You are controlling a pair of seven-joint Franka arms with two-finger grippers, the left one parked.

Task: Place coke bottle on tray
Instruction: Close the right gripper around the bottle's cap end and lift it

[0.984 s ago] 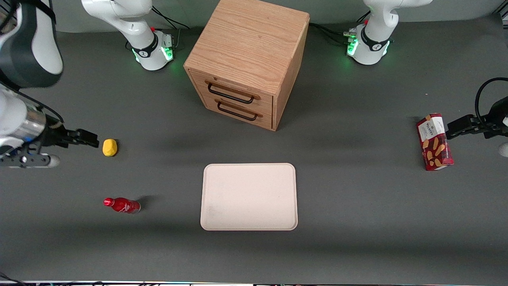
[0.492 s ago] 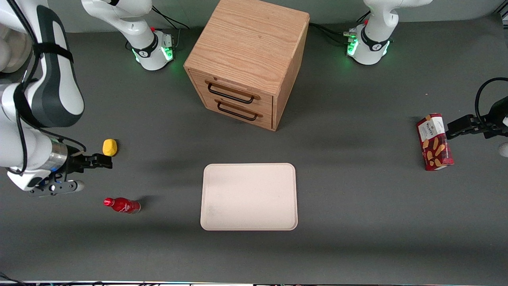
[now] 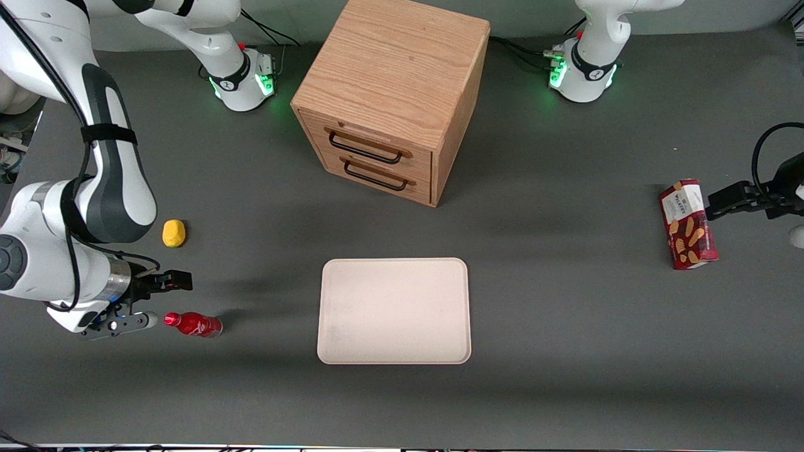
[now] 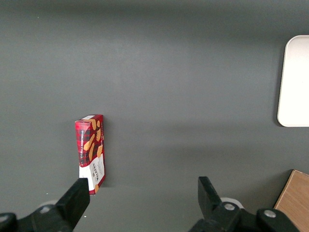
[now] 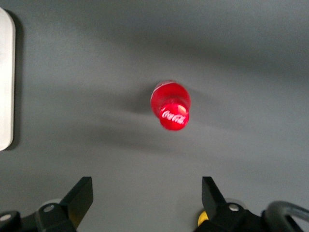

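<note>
The coke bottle (image 3: 193, 324), small and red with a red cap, stands on the grey table toward the working arm's end. The right wrist view shows it cap-on (image 5: 171, 105). My right gripper (image 3: 178, 281) hovers just above the bottle, slightly farther from the front camera. It is open wide and empty (image 5: 146, 194), and the bottle is not between its fingers (image 5: 82, 195). The cream tray (image 3: 394, 311) lies flat and bare at mid-table, well apart from the bottle. Its rim shows in the right wrist view (image 5: 6, 82) and the left wrist view (image 4: 294, 82).
A wooden two-drawer cabinet (image 3: 392, 100) stands farther from the front camera than the tray. A yellow lump (image 3: 174, 233) lies near the gripper, farther from the camera than the bottle. A red snack box (image 3: 688, 224) lies toward the parked arm's end (image 4: 91, 153).
My right arm has swung nearer to the front camera, from beside the yellow lump to just over the bottle. The bottle and tray have not moved.
</note>
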